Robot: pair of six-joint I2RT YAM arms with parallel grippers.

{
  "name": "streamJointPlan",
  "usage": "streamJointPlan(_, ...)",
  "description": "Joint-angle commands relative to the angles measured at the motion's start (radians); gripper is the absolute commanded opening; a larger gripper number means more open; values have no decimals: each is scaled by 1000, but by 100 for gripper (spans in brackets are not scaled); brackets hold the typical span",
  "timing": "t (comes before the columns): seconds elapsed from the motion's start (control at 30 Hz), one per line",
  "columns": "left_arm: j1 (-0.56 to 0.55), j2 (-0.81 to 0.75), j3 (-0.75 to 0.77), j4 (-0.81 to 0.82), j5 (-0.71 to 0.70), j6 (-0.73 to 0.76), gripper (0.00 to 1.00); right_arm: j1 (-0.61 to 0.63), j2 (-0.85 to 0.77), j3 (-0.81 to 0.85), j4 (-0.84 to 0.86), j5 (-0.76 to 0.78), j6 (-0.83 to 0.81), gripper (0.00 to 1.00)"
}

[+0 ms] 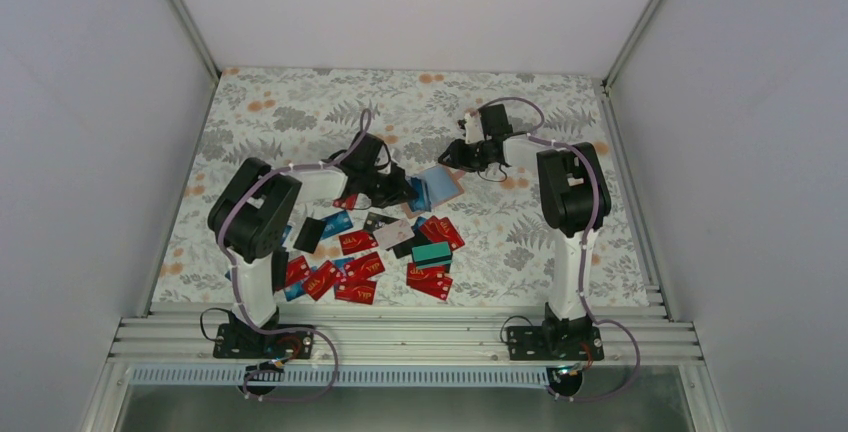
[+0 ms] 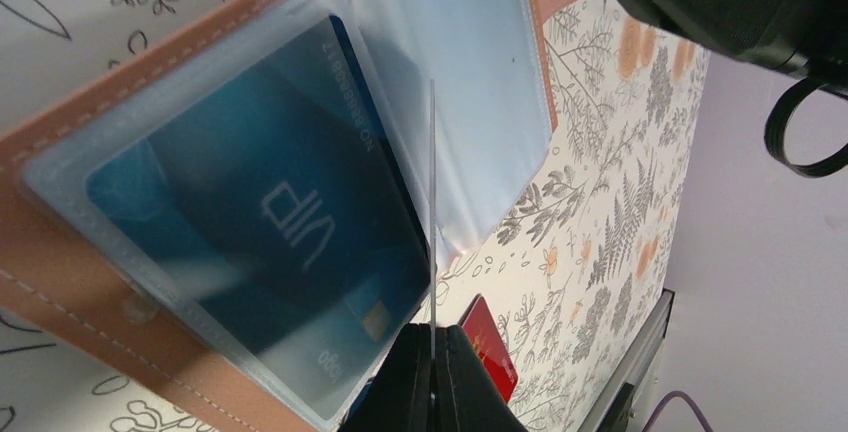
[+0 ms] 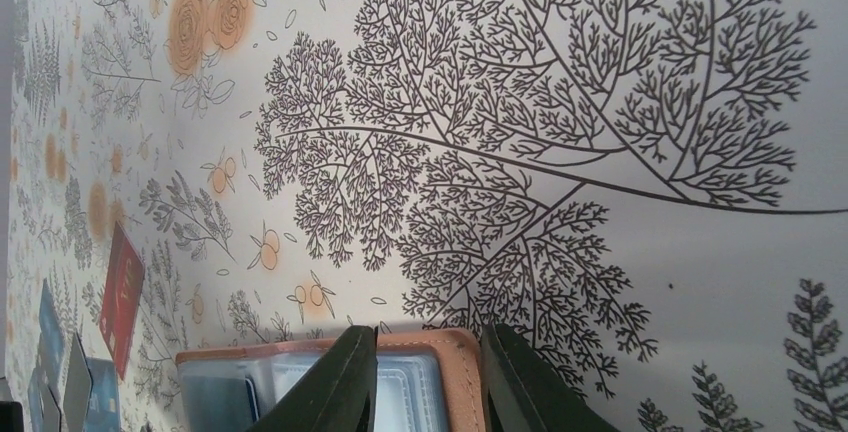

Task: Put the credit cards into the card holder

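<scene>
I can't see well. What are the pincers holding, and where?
Left pincer pinches a thin sheet, card or sleeve, by its end. Right pincer straddles card holder's edge; unclear.

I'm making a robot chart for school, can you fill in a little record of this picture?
card holder: lying open, blue VIP card in a clear sleeve
left gripper: jaws shut on thin sheet seen edge-on
right gripper: jaws apart around the holder's tan edge
loose credit cards: mostly red, scattered near the holder

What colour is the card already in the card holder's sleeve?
The card is dark blue with pale VIP lettering; clearest in the left wrist view.
</scene>
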Motion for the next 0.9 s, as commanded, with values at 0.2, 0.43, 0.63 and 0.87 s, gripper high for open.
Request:
streamJointPlan(0.2, 22, 39, 31, 46, 2, -11, 2, 4, 39, -32, -68, 11, -17, 29)
streamJointPlan(0.43, 34, 59, 39, 78, 32, -27, 2, 6, 40, -35, -68, 6, -17, 29)
streamJointPlan(0.63, 45, 72, 47, 87, 51, -49, 2, 8, 38, -44, -65, 0, -18, 28)
streamJointPlan(0.87, 46, 71, 35, 78, 64, -66, 2, 20, 18, -67, -52, 17, -18, 27)
